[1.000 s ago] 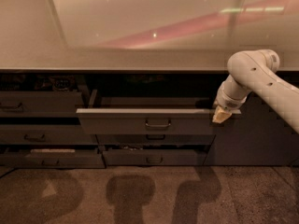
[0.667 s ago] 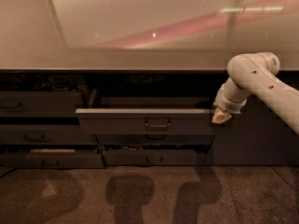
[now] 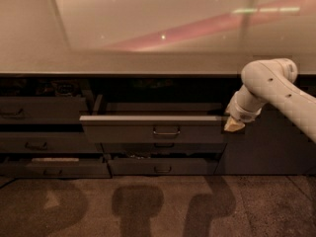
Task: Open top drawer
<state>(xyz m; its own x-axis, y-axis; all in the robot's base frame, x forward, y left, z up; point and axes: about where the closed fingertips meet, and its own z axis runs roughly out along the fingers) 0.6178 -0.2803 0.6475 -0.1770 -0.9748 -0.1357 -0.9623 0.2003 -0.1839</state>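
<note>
The top drawer (image 3: 128, 130) is a wide dark grey front with a small central pull handle (image 3: 166, 131). It stands pulled out from the cabinet under the counter, and its tray shows behind the front. My gripper (image 3: 233, 125) hangs from the white arm (image 3: 269, 85) at the drawer front's right end, level with its top edge. It is apart from the handle, well to the right of it.
Narrower dark drawer fronts (image 3: 39, 110) stack at the left, the lowest (image 3: 52, 168) partly pulled out. Shallower fronts (image 3: 160, 166) sit below the top drawer. A closed dark panel (image 3: 266, 147) is at the right. The grey countertop (image 3: 123, 63) overhangs all. Carpet floor (image 3: 158, 206) lies in front.
The arm has shifted slightly down, the gripper barely at all, beside the drawer's right end. The drawer stays pulled out about as far as before.
</note>
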